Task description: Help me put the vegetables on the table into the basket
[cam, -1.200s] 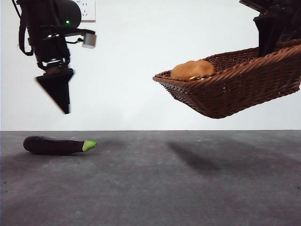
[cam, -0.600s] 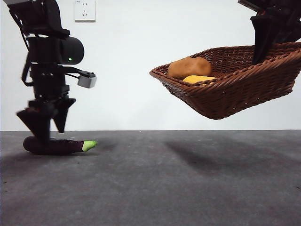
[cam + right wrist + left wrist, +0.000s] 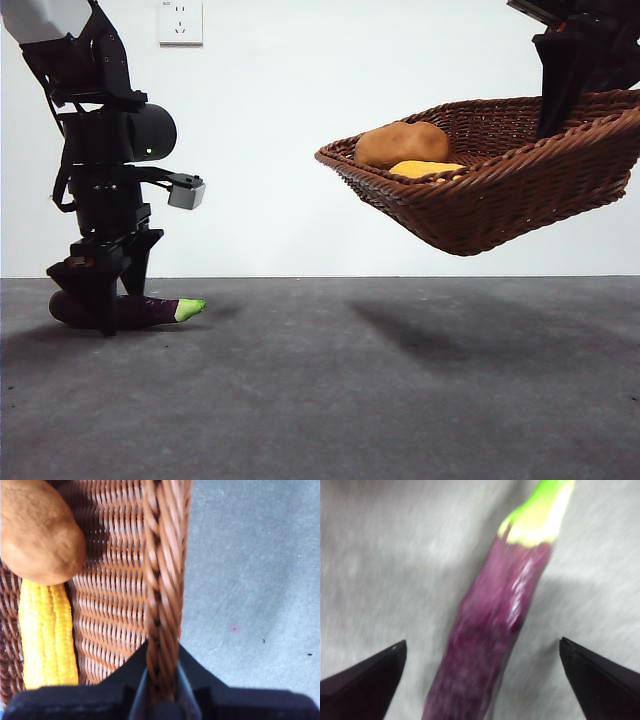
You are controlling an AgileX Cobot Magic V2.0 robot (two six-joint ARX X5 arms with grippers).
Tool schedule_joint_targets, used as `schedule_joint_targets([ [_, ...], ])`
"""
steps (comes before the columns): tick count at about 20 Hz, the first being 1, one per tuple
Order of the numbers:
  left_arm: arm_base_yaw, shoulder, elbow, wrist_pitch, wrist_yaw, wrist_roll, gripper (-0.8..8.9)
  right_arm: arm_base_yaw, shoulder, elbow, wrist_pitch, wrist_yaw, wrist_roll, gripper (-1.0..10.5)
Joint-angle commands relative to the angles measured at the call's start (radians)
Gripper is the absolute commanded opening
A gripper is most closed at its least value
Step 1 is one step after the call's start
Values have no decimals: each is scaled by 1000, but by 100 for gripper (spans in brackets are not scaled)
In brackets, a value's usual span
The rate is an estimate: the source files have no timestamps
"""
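**Eggplant grab about to happen – slip and tilt risks**

Front view: I've got the left gripper (image 3: 100, 300) down on the table (image 3: 380, 380), jaws either side of the eggplant (image 3: 150, 311) near its blunt purple end, away from the green stem. Can't tell contact from here. Well to the stem side of the eggplant and up in the air hangs the basket (image 3: 500, 200), tilted, low lip toward the eggplant. Potato (image 3: 403, 143) and the yellow veg (image 3: 425, 168) sit near that low lip. Right gripper (image 3: 560, 100) holds the far rim, high side.

Left wrist view: eggplant (image 3: 490, 640) runs lengthwise between my jaws, which are spread wide w/ clear gaps both sides, nothing pinched yet. Picture is blurry. Risk, imo: skin looks glossy and the body round, so an off-center squeeze could squirt it out or roll it; grabbing far from the middle could let the stem end droop.

Right wrist view: jaws pressed together on the braided rim of the basket (image 3: 162, 580); potato (image 3: 37, 535) touches the yellow veg (image 3: 47, 630). Risk: more tilt and both could slide out over the low lip.

Writing: none legible anywhere; no brands or labels seen.
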Motion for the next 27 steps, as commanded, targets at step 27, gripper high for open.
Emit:
schedule_joint_targets([
  [27,-71,-103,433,-373,571,-1203,-5,5,-1,2,-5,-53,154,-16],
])
